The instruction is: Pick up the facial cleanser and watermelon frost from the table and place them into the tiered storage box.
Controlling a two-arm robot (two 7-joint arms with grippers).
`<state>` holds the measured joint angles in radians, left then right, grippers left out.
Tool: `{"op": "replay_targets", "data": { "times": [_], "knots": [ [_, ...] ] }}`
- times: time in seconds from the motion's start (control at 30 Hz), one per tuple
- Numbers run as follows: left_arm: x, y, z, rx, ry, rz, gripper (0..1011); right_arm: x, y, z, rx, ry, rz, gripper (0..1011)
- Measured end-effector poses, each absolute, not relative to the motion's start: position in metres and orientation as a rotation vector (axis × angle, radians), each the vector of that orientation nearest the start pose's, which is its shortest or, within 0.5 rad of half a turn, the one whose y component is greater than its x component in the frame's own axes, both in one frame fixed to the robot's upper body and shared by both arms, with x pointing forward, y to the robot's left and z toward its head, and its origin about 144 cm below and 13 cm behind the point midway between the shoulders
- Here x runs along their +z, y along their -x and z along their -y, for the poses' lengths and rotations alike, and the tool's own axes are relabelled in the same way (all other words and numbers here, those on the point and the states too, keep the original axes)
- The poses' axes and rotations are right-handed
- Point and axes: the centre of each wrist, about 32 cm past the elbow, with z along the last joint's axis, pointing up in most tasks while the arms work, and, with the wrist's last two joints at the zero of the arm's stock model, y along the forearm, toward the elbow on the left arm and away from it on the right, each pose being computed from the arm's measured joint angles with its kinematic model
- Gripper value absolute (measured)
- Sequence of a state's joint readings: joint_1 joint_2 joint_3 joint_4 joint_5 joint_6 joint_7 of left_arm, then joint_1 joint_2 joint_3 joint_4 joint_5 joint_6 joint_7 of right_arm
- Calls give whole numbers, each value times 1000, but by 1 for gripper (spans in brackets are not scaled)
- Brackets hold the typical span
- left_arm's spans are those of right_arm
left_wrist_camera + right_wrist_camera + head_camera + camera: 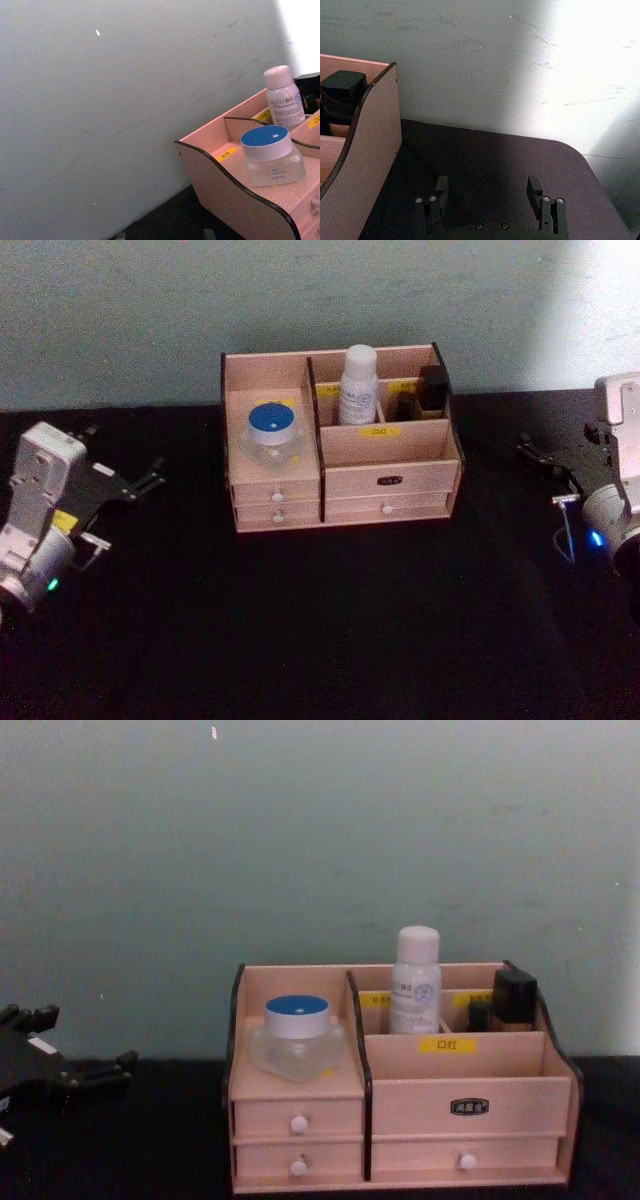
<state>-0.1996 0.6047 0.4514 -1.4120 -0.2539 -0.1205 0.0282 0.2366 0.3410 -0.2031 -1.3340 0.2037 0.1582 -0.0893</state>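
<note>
You've got the tiered storage box (390, 478) at the back-centre of the black table (320, 640), against the wall. The blue-lidded jar (271, 436) sits in its left compartment, the white bottle (358, 386) upright in a rear slot, w/ a dark item (433, 390) to its right. Left gripper (150, 478) is left of the box, fingers apart, holding nothing. Right gripper (490, 192) is right of it, fingers wide apart, empty.

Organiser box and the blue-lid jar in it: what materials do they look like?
Organiser box: likely thin unfinished wood or plywood, matte pale panels with dark, burnt-looking cut edges. Jar: clear glass or hard plastic, see-through body; its blue-topped lid looks like matte plastic.
</note>
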Motion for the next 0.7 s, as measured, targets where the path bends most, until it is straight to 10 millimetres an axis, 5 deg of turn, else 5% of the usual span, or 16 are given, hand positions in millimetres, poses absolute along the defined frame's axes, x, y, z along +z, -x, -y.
{"op": "replay_targets", "data": {
  "times": [0.7],
  "knots": [
    [1140,-489,-310,1248,-305,285,1001,1150,-520,292,-1552,303,-3,1002]
  ]
}}
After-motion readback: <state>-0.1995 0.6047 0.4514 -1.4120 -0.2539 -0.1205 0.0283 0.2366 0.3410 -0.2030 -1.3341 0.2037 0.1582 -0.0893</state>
